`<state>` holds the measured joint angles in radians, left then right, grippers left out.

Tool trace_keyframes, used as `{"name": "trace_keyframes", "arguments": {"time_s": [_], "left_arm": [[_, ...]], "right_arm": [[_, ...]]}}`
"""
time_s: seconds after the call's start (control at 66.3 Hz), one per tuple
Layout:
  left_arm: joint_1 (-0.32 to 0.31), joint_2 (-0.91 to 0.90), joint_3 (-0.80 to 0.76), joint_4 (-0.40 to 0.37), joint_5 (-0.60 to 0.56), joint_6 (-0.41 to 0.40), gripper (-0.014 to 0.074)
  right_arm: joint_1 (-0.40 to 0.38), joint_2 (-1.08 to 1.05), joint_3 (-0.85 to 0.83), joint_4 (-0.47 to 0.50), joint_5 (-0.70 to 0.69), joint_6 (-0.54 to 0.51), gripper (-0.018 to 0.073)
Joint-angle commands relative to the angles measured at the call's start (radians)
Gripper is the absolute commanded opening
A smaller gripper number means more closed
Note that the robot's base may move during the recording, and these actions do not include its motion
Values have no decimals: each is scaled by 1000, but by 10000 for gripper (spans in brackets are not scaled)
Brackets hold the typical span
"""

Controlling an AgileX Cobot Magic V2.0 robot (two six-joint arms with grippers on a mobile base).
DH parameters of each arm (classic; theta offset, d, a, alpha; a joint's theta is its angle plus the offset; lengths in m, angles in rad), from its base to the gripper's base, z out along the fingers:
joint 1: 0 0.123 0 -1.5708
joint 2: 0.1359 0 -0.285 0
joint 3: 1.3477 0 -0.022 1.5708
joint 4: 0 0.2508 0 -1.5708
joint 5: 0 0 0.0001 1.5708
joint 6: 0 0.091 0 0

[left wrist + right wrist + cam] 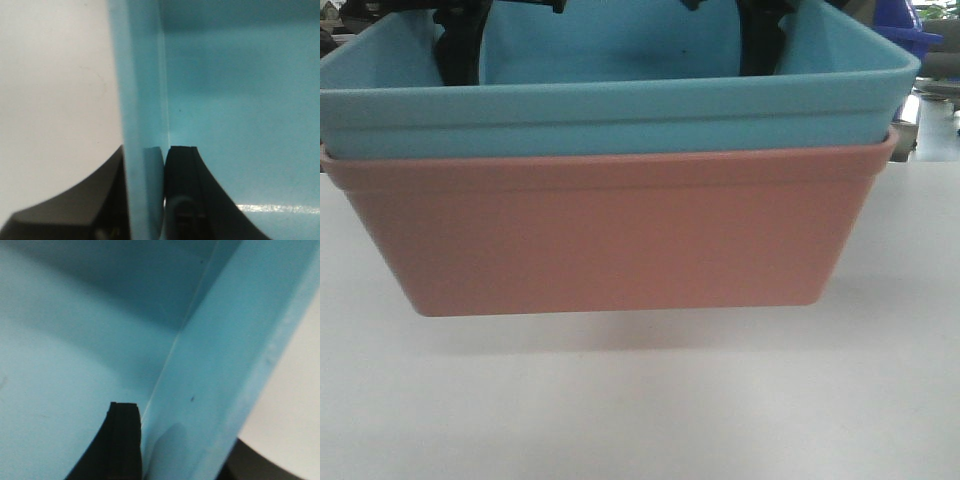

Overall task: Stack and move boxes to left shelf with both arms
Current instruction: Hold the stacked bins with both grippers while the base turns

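My left tool [145, 200] is clenched on the left wall of the blue tub [620, 110], one finger inside and one outside. My right tool [180, 445] pinches the opposite wall the same way. The blue tub sits nested in the pink tub [610, 230], and the stack seems to hang just above the bench [640, 420]. I judge the plastic light, smooth and somewhat flexible, so both grips belong under the rolled rim.

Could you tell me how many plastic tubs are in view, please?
2: blue tub nested in pink tub, centre; the dark blue object top right is too cropped to judge.
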<state>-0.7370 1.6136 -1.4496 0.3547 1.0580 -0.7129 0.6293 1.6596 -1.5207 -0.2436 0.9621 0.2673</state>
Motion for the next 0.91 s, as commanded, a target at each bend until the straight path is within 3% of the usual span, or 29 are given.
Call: {"name": "trace_keyframes", "arguments": {"time_s": [0.0, 0.89], "left_arm": [[-60, -41, -54, -91, -303, -4, -3], [-60, -41, -54, -91, -303, -4, -3]], "right_arm": [[54, -23, -44, 186, -258, 20, 56], [54, -5, -44, 186, -258, 19, 56]]}}
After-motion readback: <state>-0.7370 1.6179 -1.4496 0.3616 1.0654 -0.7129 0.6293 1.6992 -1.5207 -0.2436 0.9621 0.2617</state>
